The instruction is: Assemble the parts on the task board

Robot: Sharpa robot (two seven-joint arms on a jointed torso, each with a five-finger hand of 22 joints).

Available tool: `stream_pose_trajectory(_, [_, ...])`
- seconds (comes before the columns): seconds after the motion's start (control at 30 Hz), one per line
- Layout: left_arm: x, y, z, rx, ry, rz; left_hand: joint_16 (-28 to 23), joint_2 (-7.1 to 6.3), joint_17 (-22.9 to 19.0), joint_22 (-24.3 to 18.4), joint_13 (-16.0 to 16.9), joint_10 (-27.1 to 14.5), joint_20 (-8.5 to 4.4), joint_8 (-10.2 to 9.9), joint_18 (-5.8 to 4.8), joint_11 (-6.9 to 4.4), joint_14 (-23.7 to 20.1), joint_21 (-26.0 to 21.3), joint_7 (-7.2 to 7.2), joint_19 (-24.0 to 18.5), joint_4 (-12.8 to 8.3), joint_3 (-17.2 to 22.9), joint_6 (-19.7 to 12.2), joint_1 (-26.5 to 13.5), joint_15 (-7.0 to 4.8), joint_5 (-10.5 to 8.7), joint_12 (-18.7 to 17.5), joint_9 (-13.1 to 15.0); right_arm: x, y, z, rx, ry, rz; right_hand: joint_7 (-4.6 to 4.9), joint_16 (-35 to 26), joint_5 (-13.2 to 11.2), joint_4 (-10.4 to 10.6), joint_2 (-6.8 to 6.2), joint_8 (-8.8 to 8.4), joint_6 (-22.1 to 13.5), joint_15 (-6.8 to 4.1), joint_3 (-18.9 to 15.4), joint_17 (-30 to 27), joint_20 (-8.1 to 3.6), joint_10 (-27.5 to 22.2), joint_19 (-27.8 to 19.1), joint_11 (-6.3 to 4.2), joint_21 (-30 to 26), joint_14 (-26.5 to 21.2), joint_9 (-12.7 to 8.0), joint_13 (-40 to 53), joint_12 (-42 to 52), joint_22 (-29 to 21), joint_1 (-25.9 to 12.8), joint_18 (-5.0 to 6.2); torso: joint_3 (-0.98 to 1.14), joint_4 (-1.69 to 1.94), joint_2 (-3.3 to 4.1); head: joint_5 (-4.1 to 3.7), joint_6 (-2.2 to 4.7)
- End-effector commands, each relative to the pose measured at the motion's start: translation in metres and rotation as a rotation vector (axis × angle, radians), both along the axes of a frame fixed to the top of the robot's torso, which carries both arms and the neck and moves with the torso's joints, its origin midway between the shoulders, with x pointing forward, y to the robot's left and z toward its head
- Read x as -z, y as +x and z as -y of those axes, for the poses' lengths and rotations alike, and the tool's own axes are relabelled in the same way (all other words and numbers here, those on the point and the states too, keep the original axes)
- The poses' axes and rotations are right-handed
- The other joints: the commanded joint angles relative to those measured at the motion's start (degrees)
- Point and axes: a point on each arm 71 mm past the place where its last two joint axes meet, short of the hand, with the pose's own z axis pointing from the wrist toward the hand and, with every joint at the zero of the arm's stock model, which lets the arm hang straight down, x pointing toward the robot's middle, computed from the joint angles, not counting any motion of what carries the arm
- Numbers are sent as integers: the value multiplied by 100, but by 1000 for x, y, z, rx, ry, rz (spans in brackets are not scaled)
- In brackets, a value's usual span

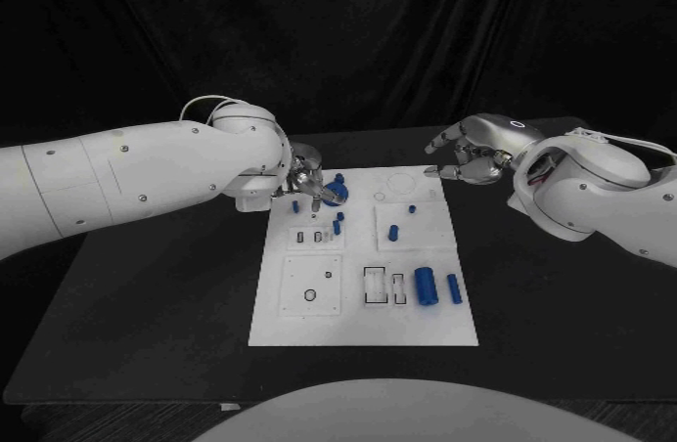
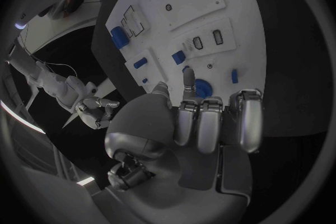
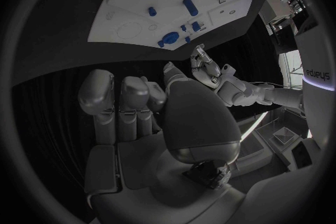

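Two hands up: left hand (image 1: pixel 306 183) fingers nearly shut, above the round blue part (image 1: pixel 336 190) on the board (image 1: pixel 364 325); right hand (image 1: pixel 473 154) curled empty, clear.

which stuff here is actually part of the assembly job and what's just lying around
Part of the job:
- task board
- round blue part at the left hand
- large blue cylinder
- slim blue cylinder
- short blue peg
- right hand, hovering off the board's far corner

Just there:
- black table; nothing loose lies on it
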Motion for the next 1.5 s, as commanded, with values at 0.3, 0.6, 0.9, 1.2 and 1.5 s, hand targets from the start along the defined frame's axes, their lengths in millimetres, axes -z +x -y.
stream_pose_trajectory(0.3, [3, 2, 9, 21, 20, -18, 15, -39, 1507, 498, 1500, 598, -36, -76, -49, -58, 615, -34, -21, -72, -30, 79, -29, 12, -46, 43, 15, 46, 5, -1, 0, 3, 0, -6, 13, 21, 21, 2, 71, 32, 46, 49, -26, 4, 19, -45, -13, -3, 19, 97, -7, -18, -34, 784, -1, -36, 15, 4, -9, 77, 2])
stream_pose_trajectory(0.6, [10, 4, 15, 22, 27, -30, 15, -29, 1507, 473, 1500, 598, -39, -105, -42, -56, 615, -51, -17, -102, -35, 105, -36, -2, -46, 18, 15, 69, 6, -1, 0, -1, 3, -7, 15, 24, 28, 3, 73, 34, 50, 49, -29, 5, 19, -46, -11, -2, 23, 98, -9, -22, -38, 785, -3, -37, 10, 6, -8, 75, 2])
stream_pose_trajectory(0.9, [21, 5, 15, 17, 33, -51, 15, -13, 1507, 447, 1500, 598, -43, -168, -33, -60, 615, -79, -22, -136, -110, 205, -35, 32, -49, 36, 15, 133, 7, -1, 0, -3, 4, -7, 15, 24, 28, 3, 73, 34, 50, 49, -29, 5, 19, -46, -11, -2, 23, 98, -9, -22, -38, 785, -3, -37, 8, 10, -1, 74, 2])
stream_pose_trajectory(1.2, [29, 5, 18, 18, 26, -62, 15, -15, 1507, 435, 1500, 598, -47, -234, -29, -64, 615, -97, -23, -152, -188, 298, -40, 70, -53, 62, 15, 180, 8, -2, -1, -6, 4, -8, 15, 24, 28, 3, 73, 34, 50, 49, -29, 5, 19, -46, -11, -2, 23, 98, -9, -22, -38, 785, -3, -37, 14, 13, -7, 68, 2])
stream_pose_trajectory(1.5, [35, 5, 21, 25, 5, -64, 15, -29, 1507, 432, 1500, 598, -52, -326, -26, -70, 615, -114, -30, -161, -307, 444, -30, 125, -58, 121, 15, 240, 9, -2, 0, -6, 4, -9, 19, 23, 37, 5, 76, 36, 58, 50, -38, 1, 19, -49, -12, 1, 15, 99, -14, -41, -56, 784, -6, -35, 15, 7, -8, 62, 2])
